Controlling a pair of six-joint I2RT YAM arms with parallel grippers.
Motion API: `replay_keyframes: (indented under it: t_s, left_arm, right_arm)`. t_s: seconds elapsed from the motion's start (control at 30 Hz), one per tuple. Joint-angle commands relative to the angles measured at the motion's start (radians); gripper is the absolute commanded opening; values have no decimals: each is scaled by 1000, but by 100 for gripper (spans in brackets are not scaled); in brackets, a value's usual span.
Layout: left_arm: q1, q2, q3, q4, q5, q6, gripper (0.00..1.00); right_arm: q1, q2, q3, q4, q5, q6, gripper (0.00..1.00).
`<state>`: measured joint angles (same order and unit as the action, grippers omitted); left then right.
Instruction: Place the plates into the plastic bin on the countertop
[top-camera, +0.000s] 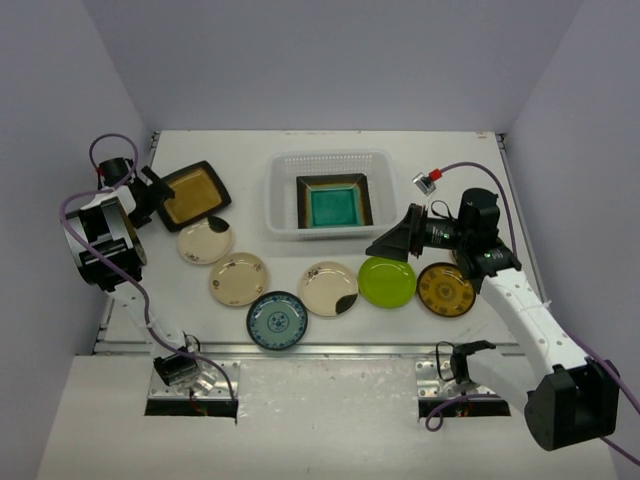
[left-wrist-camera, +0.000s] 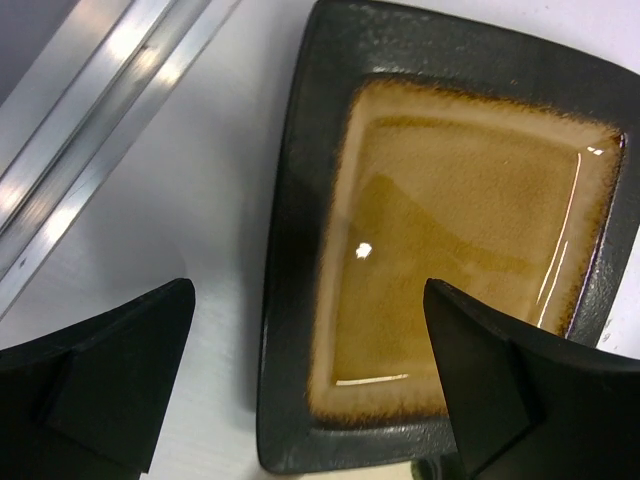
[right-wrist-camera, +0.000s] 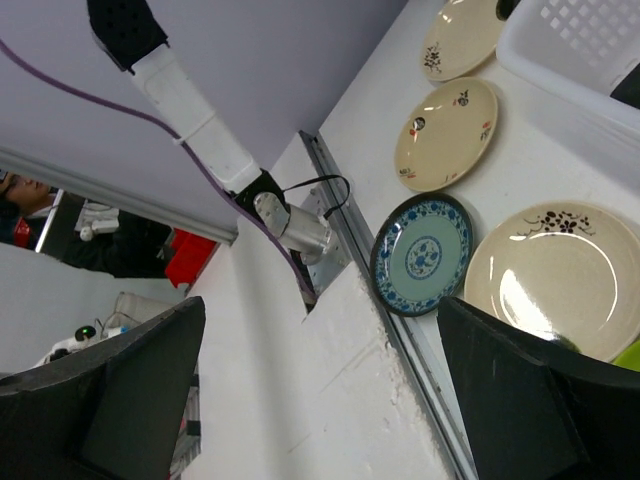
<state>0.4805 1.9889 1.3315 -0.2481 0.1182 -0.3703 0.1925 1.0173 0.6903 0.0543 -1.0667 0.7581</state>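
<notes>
The plastic bin (top-camera: 276, 205) stands at the back middle of the countertop (top-camera: 455, 155) and holds a teal square plate (top-camera: 334, 203). An amber square plate (top-camera: 195, 193) lies to the bin's left. My left gripper (top-camera: 152, 196) hangs open over that plate's edge, one finger over the amber centre (left-wrist-camera: 460, 230) and the other over bare countertop. In front lie three cream plates (top-camera: 205, 241) (top-camera: 238, 278) (top-camera: 329, 288), a blue-white plate (top-camera: 277, 320), a lime green plate (top-camera: 387, 281) and a brown-yellow plate (top-camera: 445, 289). Above the lime green plate, my right gripper (top-camera: 395, 241) is open and holds nothing.
A metal rail (top-camera: 330, 350) runs along the countertop's near edge, with both arm bases in front of it. Purple walls close in the left, back and right. The right wrist view looks past the blue-white plate (right-wrist-camera: 423, 253) to the left arm's base (right-wrist-camera: 290, 225) and its cables.
</notes>
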Motion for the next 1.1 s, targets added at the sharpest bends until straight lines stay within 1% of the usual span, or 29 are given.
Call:
replay_keyframes:
  t_s: [0.0, 0.03, 0.07, 0.1, 0.13, 0.27, 0.33, 0.4, 0.5, 0.6, 0.67, 0.7, 0.83, 0.9, 0.97, 1.07]
  left_arm:
    - [2, 72, 76, 44, 96, 53, 92]
    - [6, 86, 83, 46, 101, 56, 89]
    - [6, 87, 83, 46, 116, 59, 89]
    - [19, 112, 93, 46, 124, 59, 81]
    - [22, 122, 96, 51, 138, 63, 80]
    - [23, 149, 100, 71, 183, 87, 67]
    - [23, 166, 106, 74, 210, 82, 55]
    - [23, 178, 109, 75, 226, 75, 39]
    - [24, 182, 113, 79, 237, 77, 25]
    - [24, 185, 121, 84, 248, 79, 15]
    - [24, 189, 129, 88, 248, 71, 3]
    - [26, 191, 131, 94, 256, 63, 0]
    - [29, 179, 141, 142, 320, -9, 0]
    - [29, 151, 141, 204, 376, -47, 0]
    - [30, 132, 146, 262, 419, -141, 0]
    - [36, 122, 157, 393, 547, -278, 0]
  right_arm:
    - [1, -22, 42, 65, -35, 13, 99]
    - [1, -23, 44, 65, -33, 13, 99]
    - [1, -25, 48, 65, -33, 13, 99]
    - [1, -22, 52, 65, -36, 13, 99]
    - [1, -20, 53, 65, -39, 15, 99]
    - [1, -21, 49, 102, -42, 46, 99]
    - [1, -24, 50, 120, -52, 68, 99]
    - [1, -38, 55, 122, -52, 75, 99]
    - [1, -51, 63, 115, -44, 71, 99]
    - [1, -62, 68, 105, -24, 70, 99]
    - [1, -63, 74, 100, -20, 71, 99]
    - [1, -62, 78, 93, -18, 68, 99]
    - [1, -58, 89, 60, -12, 52, 99]
    - [0, -53, 99, 37, -11, 36, 99]
    - [1, -49, 104, 21, -11, 29, 99]
    - [0, -43, 107, 11, -5, 26, 99]
